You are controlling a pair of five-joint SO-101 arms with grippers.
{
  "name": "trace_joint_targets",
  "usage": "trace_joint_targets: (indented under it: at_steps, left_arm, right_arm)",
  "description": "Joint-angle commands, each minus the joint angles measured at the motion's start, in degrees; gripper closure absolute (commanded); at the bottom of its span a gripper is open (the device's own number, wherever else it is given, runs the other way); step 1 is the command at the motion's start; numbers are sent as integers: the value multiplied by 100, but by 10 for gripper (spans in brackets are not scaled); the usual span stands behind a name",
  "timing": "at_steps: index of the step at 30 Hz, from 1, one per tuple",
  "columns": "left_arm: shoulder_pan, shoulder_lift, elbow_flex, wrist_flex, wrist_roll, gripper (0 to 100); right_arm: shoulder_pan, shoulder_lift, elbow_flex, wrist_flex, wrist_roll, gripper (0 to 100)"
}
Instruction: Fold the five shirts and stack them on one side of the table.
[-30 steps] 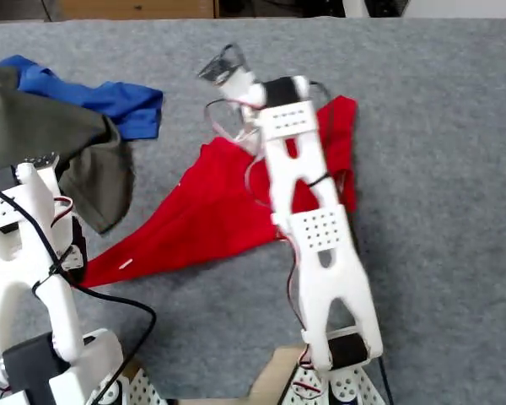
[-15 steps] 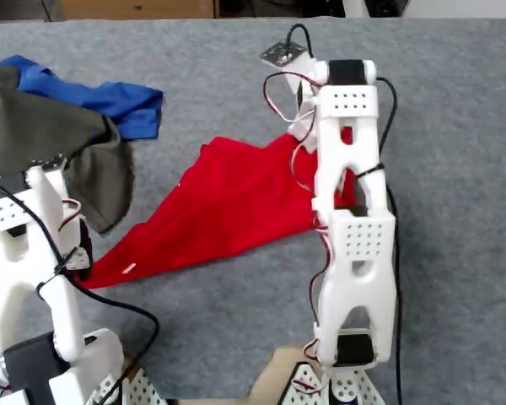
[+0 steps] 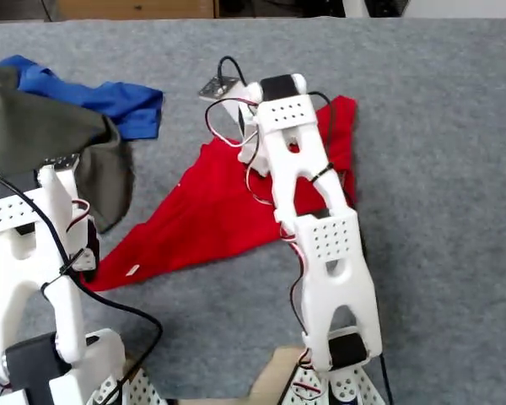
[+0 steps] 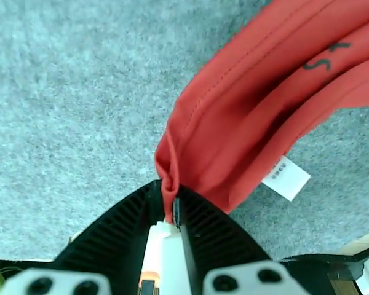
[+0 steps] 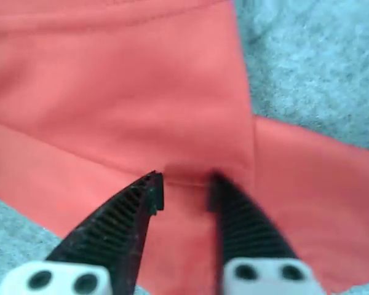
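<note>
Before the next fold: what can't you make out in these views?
High view: the right arm covers the red shirt's middle, so folds there are hidden.
High view: the green shirt runs off the left edge and covers part of the blue shirt.
Right wrist view: whether the right end effector touches the cloth.

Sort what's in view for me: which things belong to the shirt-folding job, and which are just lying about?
Job:
- red shirt, corner pinched in the left hand
- right hand, open over the red shirt
- blue shirt
- olive shirt, lying against the blue one

Lying about:
- grey table cover
- tan board by the arm bases
</note>
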Motion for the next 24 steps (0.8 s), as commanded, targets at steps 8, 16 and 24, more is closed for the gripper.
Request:
trace_joint_targets:
  at_steps: [8,16,24]
  left_arm:
    - [53,-163,-97,97,0,981]
    - [70,-163,-79,70,0,981]
    - [79,-163,-79,88,-26,981]
  right_arm:
    - [875,-1068,576,158,26,993]
    - [1068,-3626,3565,-545,510,990]
    - [435,-3178,3996,-1714,229,750]
